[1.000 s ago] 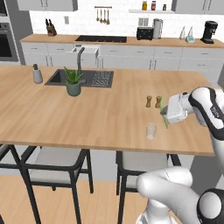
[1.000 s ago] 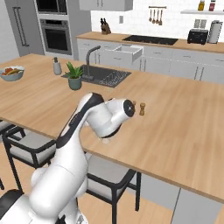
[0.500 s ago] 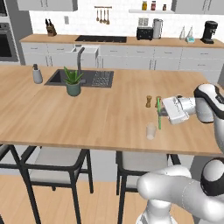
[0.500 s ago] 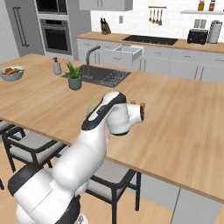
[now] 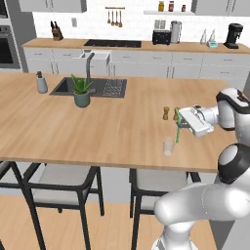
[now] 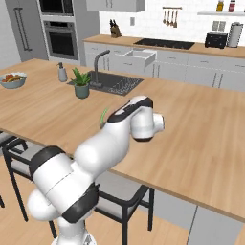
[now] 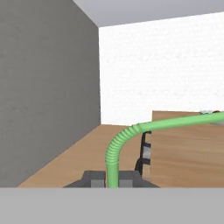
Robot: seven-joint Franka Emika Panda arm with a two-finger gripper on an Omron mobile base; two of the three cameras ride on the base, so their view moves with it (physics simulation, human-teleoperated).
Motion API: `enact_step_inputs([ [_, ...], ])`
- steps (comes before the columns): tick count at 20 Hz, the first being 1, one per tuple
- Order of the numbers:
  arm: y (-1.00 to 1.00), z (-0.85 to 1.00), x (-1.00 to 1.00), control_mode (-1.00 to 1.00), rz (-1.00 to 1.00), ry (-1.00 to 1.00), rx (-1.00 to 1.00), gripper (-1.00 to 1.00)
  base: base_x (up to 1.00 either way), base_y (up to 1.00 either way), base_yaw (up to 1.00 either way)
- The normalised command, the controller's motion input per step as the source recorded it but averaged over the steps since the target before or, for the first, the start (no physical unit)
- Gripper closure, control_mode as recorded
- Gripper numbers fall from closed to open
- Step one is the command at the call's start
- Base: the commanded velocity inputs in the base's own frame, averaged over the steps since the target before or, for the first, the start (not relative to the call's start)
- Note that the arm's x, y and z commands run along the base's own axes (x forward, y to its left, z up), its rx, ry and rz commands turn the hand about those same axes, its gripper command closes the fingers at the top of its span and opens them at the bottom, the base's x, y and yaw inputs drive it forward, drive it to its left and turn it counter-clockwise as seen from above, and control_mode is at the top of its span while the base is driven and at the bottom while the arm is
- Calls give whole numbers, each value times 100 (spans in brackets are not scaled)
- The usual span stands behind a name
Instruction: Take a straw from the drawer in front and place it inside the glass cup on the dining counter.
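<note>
Shakers (image 5: 170, 113) just behind held straw (image 5: 177, 131)

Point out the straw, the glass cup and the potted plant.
straw (image 5: 177, 133): left base view, middle of its green shaft below the gripper.
glass cup (image 5: 169, 146): left base view, middle of its clear wall.
potted plant (image 5: 82, 99): left base view, on its pot.
</note>
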Motion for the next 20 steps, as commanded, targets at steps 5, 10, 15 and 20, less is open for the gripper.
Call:
enact_step_inputs([
  [5, -1, -8, 21, -100, 1, -3, 4, 100, 0, 0, 0],
  [10, 3, -10, 13, -100, 0, 0, 0, 100, 0, 0, 0],
  [15, 0, -12, 10, -100, 0, 0, 0, 100, 0, 0, 0],
  [20, 0, -5, 14, -100, 0, 0, 0, 100, 0, 0, 0],
])
